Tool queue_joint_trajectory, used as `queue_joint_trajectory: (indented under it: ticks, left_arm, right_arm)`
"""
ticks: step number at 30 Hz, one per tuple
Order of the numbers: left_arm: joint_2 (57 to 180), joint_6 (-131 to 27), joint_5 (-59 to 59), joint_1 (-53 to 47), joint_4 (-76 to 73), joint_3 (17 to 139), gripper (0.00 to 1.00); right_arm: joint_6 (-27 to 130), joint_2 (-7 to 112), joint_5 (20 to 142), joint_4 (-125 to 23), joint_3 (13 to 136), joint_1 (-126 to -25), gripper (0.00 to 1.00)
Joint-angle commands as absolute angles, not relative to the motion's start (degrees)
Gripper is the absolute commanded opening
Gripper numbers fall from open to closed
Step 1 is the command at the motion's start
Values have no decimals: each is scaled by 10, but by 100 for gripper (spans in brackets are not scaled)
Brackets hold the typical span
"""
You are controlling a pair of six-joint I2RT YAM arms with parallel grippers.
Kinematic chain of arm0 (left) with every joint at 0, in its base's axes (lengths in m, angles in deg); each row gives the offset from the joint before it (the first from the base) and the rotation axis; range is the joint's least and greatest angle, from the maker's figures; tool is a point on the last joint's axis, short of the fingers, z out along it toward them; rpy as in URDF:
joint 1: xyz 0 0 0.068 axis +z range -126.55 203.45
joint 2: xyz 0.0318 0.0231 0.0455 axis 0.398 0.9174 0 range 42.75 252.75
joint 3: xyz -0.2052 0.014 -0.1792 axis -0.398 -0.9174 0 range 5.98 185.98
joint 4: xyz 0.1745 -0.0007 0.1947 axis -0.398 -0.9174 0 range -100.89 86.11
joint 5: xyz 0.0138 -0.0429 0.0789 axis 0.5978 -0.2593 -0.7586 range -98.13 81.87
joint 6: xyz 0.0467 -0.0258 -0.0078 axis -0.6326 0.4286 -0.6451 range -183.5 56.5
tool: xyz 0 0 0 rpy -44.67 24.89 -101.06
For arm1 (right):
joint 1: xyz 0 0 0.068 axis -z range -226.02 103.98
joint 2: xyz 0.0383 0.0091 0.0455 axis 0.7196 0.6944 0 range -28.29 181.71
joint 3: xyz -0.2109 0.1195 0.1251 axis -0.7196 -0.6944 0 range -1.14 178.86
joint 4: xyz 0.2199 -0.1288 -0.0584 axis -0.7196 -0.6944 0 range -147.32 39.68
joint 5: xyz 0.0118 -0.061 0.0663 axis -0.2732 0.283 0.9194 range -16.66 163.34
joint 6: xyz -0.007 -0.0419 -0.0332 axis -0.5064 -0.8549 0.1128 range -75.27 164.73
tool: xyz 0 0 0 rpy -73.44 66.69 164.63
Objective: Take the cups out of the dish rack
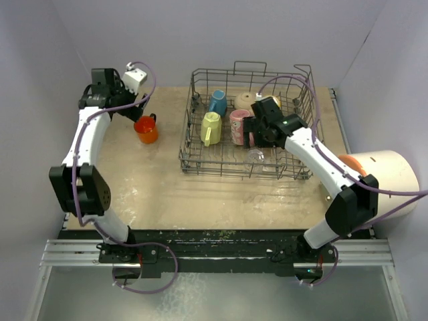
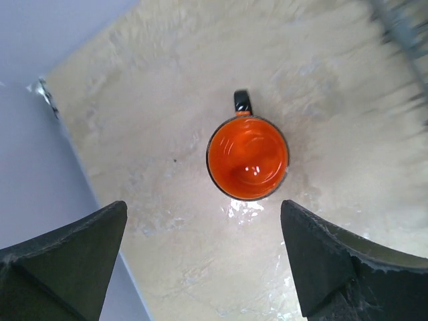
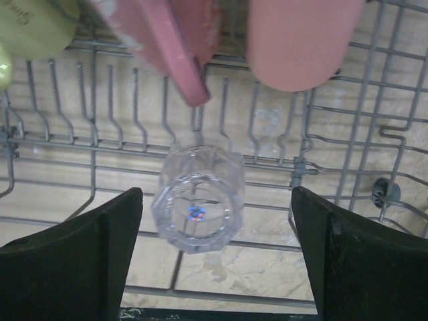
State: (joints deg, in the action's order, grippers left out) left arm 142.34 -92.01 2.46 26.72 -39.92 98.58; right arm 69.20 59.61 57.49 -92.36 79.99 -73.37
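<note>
Beige counter (image 1: 154, 194), grey walls on three sides. Left jaws were spread wide above the orange mug (image 2: 247, 158); I saw neither finger touching it. That mug stood upright on the counter, left of the dish rack (image 1: 221, 167) and clear of it, handle pointing away from the wrist camera. Right jaws were spread wide too, above the clear glass (image 3: 198, 208) in the rack, no contact that I could see. I couldn't tell if the glass was mouth up or down. Pink mug (image 3: 160, 27) and pink tumbler (image 3: 301, 40) sat just beyond it. Yellow-green mug (image 1: 211, 127), blue cup (image 1: 218, 101) and beige cup (image 1: 244, 100) were also in the rack. White cylinder (image 1: 388, 174) lay at the counter's right edge.
</note>
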Motion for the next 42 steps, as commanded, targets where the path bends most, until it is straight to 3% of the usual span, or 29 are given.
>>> queue_joint_trajectory:
  ticks: [1,15,25,31,37,40,42]
  left_arm:
    - [1338,-896,109,269,-460,1019,99]
    - [1208,-917,216,268,-561,917,99]
    - [1156,-924,260,227,-538,799,99]
    - [1146,-938,270,221,-556,790,99]
    - [1113,-958,257,221,-569,801,99]
    - [1107,-962,265,221,-575,813,99]
    - [1103,-964,273,221,-576,817,99]
  right_arm:
    - [676,608,535,-939,841,-768,94]
    - [664,642,533,-913,783,-789,100]
    - [682,668,572,-906,752,-788,88]
    - [686,675,601,-899,758,-789,74]
    - [683,669,595,-910,783,-789,50]
    - [680,659,580,-929,807,-788,32]
    - [678,648,570,-943,821,-789,27]
